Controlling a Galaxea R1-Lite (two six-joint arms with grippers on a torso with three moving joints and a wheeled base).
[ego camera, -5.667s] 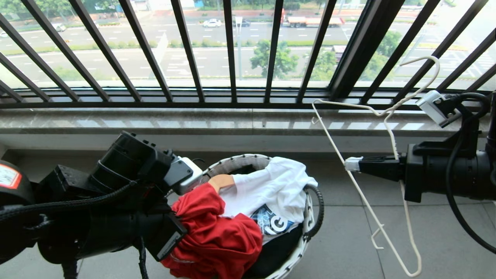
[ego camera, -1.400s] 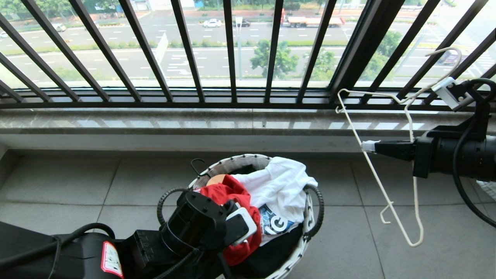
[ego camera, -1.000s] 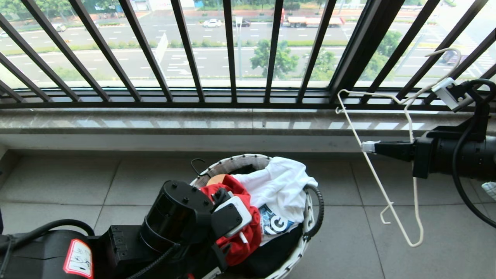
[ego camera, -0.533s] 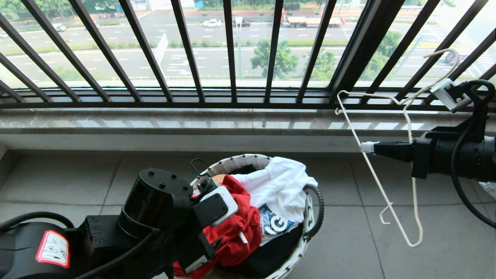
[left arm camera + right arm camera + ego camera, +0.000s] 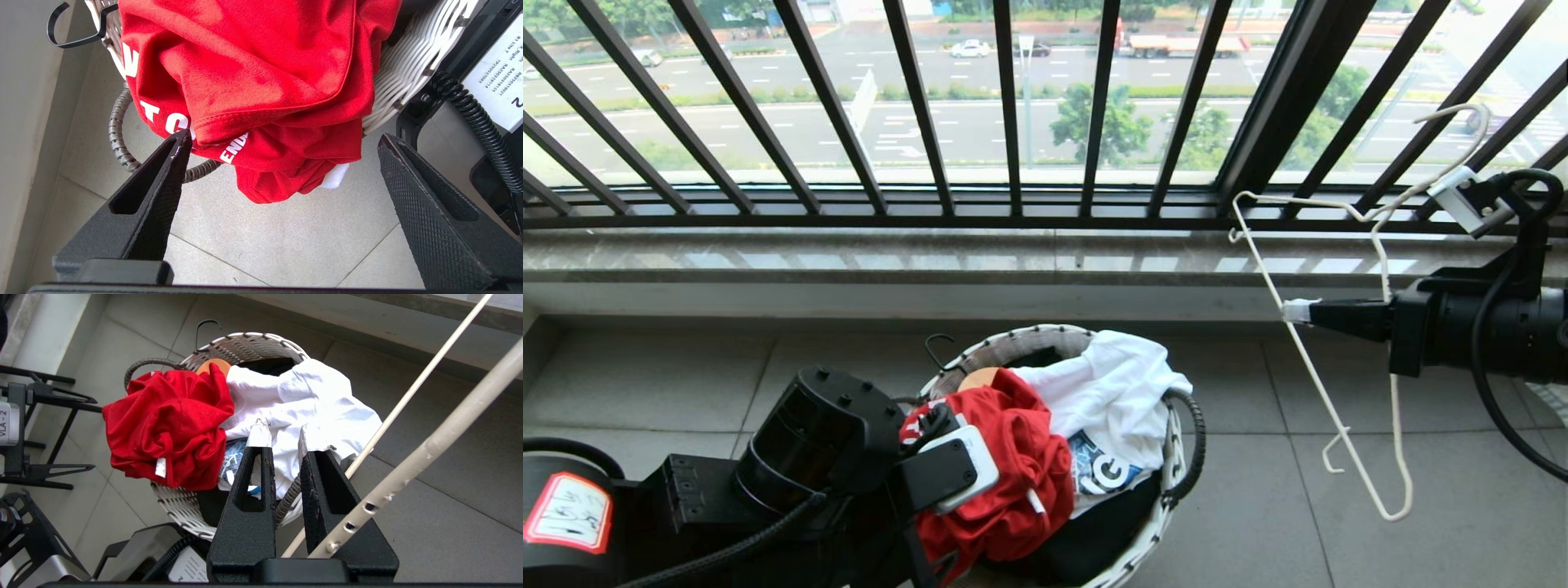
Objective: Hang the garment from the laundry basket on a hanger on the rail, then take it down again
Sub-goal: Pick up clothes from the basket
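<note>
The red shirt [image 5: 261, 94] droops over the basket [image 5: 1013, 339] rim, just beyond the left gripper [image 5: 282, 171], whose fingers stand wide apart and empty. The right gripper [image 5: 1294, 310] seems clamped on the hanger [image 5: 1327, 400]. Picking is in hand; next, close on a fold.

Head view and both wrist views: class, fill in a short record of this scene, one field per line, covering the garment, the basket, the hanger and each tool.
Garment: red T-shirt bunched on the laundry basket's near-left rim, part hanging outside
Basket: laundry basket on the tiled floor, also holding a white T-shirt
Left tool: left tool open beside the hanging red cloth, gripping nothing
Right tool: right tool shut on the hanger, held to the right of the basket
Hanger: hanger bare, tilted in the air before the window railing
</note>
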